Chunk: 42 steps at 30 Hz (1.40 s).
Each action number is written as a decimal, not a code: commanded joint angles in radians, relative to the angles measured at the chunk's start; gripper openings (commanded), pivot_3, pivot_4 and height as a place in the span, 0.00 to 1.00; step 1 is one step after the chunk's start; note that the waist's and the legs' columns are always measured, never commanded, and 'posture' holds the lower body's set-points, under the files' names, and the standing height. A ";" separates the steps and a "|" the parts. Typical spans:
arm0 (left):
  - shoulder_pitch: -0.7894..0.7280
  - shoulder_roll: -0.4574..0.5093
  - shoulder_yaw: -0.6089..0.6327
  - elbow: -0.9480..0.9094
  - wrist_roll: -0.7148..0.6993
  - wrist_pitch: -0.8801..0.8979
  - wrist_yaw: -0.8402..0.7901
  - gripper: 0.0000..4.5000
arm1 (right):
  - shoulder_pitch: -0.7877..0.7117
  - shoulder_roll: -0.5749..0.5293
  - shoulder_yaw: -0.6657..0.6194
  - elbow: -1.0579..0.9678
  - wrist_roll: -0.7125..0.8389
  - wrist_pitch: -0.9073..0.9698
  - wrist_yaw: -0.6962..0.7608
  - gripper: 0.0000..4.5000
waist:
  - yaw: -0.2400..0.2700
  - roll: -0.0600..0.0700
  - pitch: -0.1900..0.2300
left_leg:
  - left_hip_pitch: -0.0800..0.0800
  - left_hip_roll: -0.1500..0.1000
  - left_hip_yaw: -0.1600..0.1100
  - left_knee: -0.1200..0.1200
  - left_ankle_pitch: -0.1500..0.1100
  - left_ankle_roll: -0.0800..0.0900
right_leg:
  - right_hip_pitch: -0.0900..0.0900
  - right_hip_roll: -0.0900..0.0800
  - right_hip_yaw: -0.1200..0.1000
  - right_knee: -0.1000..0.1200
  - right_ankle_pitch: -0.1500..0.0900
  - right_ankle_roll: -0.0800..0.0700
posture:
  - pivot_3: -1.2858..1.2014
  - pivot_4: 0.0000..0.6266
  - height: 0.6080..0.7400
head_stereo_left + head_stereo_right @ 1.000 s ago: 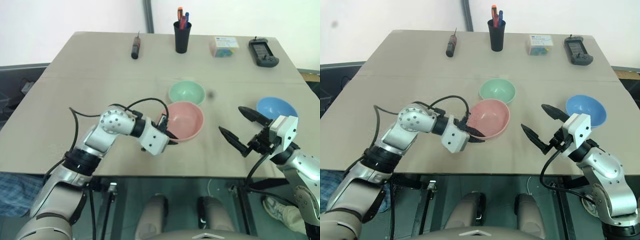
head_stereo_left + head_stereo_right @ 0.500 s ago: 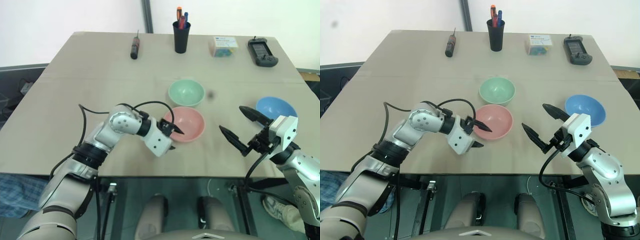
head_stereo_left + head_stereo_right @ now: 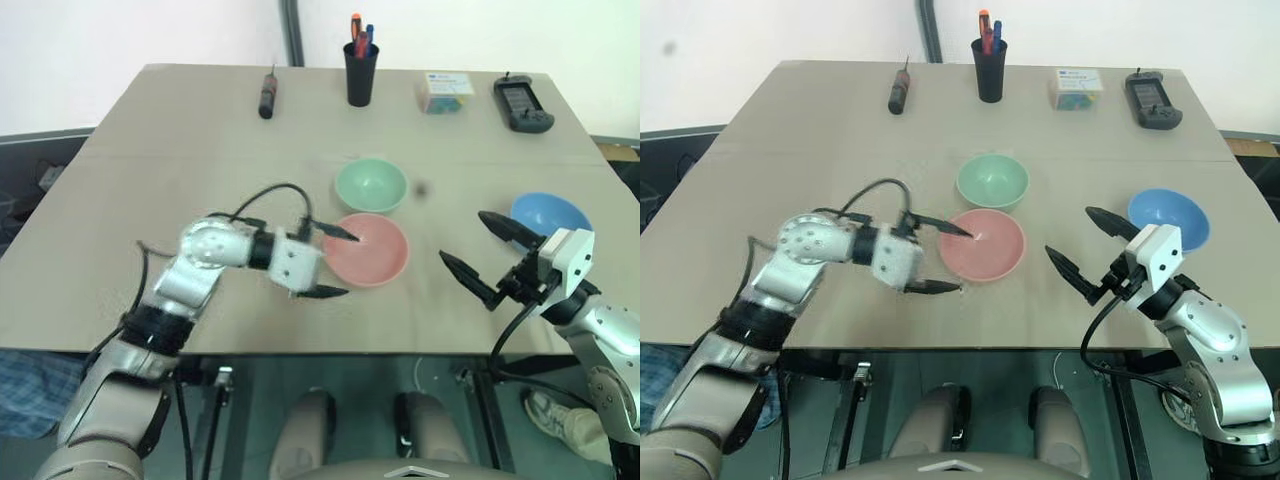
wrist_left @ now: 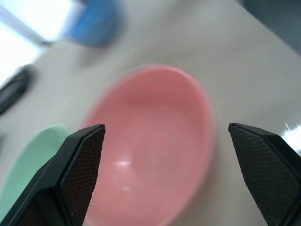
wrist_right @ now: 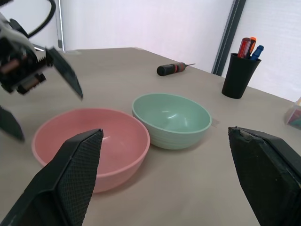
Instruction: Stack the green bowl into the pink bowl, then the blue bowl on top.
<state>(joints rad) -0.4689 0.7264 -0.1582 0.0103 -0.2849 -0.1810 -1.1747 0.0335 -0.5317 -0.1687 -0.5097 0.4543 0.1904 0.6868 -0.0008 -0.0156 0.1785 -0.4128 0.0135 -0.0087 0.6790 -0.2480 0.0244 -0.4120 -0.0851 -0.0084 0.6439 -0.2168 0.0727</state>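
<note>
Both my grippers are open and empty, the left gripper [image 3: 328,262] beside the pink bowl [image 3: 366,249], so next I must reach the green bowl [image 3: 371,185] just behind it; the blue bowl [image 3: 551,215] waits near my right gripper [image 3: 478,254].

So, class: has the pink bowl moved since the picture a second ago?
Yes. The pink bowl was tipped up in the left gripper then; now it sits flat and released, still just in front of the green bowl.
</note>
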 commanded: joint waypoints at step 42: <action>0.463 -0.001 0.545 -0.508 -0.396 0.690 0.460 0.99 | -1.200 0.017 0.727 1.409 -1.096 -0.991 -0.129 1.00 | -0.021 0.001 0.001 | 0.001 -0.002 0.002 -0.008 0.004 -0.006 | -0.004 -0.001 0.002 -0.001 0.000 -0.001 | 0.52 0.24 1.00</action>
<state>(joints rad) 0.0035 0.7198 0.3812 -0.4637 -0.6720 0.5155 -0.7146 -1.1271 -0.5170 0.5572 0.8900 -0.6293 -0.7743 0.5819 -0.0217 -0.0150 0.1793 -0.4122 0.0114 -0.0065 0.6707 -0.2442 0.0179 -0.4159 -0.0860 -0.0063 0.6423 -0.2166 0.0717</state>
